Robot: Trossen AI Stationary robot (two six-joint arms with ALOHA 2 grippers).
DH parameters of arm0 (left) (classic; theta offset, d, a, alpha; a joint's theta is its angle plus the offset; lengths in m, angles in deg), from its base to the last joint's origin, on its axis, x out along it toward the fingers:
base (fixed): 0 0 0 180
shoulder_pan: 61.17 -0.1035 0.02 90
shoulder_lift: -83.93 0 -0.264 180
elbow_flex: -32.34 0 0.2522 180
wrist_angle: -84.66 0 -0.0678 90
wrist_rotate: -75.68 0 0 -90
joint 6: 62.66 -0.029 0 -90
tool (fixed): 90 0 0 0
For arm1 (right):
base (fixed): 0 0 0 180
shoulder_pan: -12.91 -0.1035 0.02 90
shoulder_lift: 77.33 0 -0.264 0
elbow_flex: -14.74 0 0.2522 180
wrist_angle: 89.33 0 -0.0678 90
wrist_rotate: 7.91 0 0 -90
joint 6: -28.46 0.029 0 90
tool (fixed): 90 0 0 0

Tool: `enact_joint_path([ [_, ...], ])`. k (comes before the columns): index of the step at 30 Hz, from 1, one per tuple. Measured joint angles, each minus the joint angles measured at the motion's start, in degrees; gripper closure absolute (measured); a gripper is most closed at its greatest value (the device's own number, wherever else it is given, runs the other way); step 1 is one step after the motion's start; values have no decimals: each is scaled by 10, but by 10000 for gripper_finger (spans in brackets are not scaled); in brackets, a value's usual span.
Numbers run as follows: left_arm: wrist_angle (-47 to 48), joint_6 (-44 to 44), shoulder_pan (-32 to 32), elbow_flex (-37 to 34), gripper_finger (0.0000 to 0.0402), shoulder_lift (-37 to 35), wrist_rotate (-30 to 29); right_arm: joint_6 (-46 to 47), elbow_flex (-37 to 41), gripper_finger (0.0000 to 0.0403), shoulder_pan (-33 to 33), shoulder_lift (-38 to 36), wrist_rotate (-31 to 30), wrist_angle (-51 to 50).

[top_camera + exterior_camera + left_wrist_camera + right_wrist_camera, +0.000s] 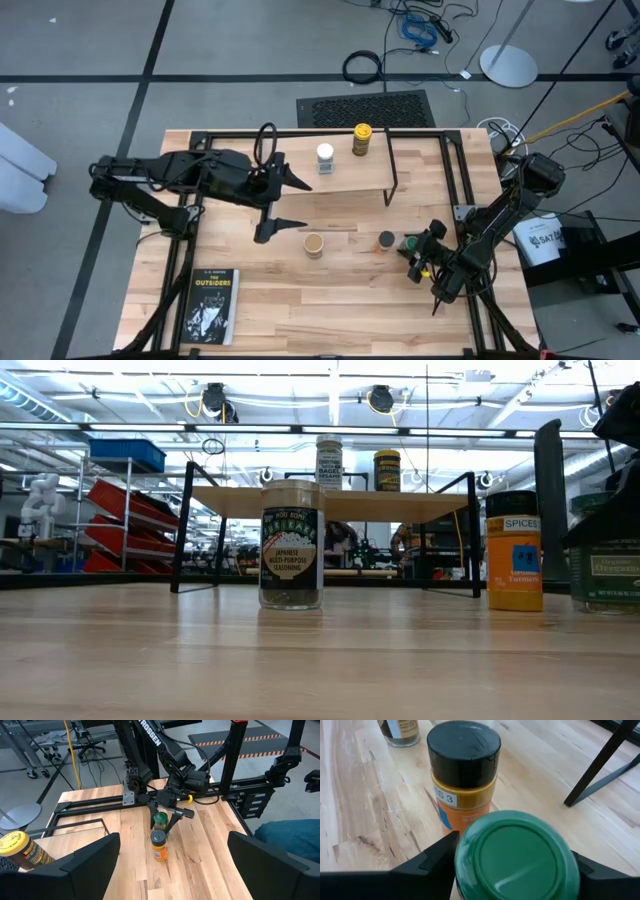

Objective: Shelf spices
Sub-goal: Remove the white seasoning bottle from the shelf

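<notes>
Right claw point(512, 870) straddles the green-lidded jar point(516, 855), fingers touching both its sides, beside the black-lidded jar point(465, 775).

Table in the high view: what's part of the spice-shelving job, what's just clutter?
Job:
- shelf, holding white-lid jar and yellow-lid jar
- tan-lid jar, black-lid jar, green-lid jar, all on the table
- right gripper, fingers either side of the green-lid jar

Lying about:
- book, near the table's front left corner
</notes>
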Motion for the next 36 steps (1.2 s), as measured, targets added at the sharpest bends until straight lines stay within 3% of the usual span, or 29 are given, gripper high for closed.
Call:
enact_joint_path([
  [8,1,-3,0,0,22,18,-45,-23,-18,174,1,-27,-24,-27],
  [16,-1,-45,-10,0,22,29,-167,-34,-78,174,6,-63,-34,-141],
  [22,-6,-83,-66,0,22,29,-162,-48,-135,174,14,-80,-62,-239],
  [28,-5,-90,-173,0,22,36,-55,-90,-175,174,16,-88,-107,-255],
  [36,21,-86,-286,0,22,95,86,-131,-181,174,15,-88,-107,-186],
])
